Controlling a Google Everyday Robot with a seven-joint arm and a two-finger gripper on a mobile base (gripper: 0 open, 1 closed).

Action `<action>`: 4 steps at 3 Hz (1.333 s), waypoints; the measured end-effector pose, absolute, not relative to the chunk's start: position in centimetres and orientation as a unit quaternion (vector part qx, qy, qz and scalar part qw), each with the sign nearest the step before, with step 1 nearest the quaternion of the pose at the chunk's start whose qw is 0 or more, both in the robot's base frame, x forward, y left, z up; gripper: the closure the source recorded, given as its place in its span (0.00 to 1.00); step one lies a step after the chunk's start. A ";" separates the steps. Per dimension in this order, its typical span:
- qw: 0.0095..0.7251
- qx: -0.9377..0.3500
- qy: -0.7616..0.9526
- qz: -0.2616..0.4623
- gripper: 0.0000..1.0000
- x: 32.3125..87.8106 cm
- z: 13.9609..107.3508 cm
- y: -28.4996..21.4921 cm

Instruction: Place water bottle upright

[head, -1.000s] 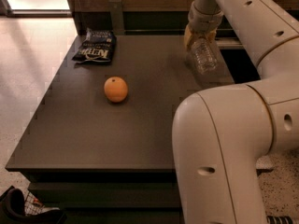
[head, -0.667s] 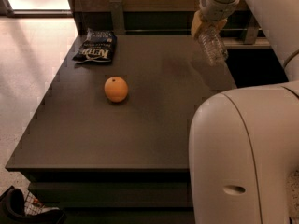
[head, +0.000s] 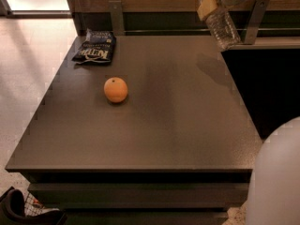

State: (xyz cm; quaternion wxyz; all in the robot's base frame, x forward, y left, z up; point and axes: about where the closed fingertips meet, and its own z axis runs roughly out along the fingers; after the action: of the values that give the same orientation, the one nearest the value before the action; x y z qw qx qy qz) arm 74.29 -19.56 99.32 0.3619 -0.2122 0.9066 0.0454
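The water bottle (head: 221, 26) is a clear ribbed plastic bottle. It hangs tilted in the air above the table's far right corner, its bottom end pointing down and to the right. My gripper (head: 209, 3) is at the top right of the view and is shut on the bottle's upper part, with tan finger pads (head: 205, 5) against it. The cap and neck are out of view at the top edge. The bottle's shadow falls on the dark table (head: 154, 121) below it.
An orange (head: 115, 89) sits left of the table's middle. A dark snack bag (head: 95, 49) lies at the far left corner. A wooden wall with metal brackets (head: 116, 16) runs behind the table. A dark gap lies to the right. My white arm (head: 276, 177) fills the lower right.
The gripper has lifted the bottle up off the table and carried it higher and to the right. My arm has swung out of most of the view.
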 end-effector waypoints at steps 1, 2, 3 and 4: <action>0.435 -0.286 0.847 0.111 1.00 73.5 101.4 -18.5; 0.476 -0.349 0.785 0.189 1.00 72.5 101.4 -17.5; 0.498 -0.402 0.732 0.232 1.00 71.6 100.9 -16.6; 0.518 -0.445 0.680 0.266 1.00 70.8 99.9 -16.0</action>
State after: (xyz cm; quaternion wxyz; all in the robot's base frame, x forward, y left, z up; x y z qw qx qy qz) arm 70.84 -16.01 99.94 0.5179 -0.4454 0.6803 0.2659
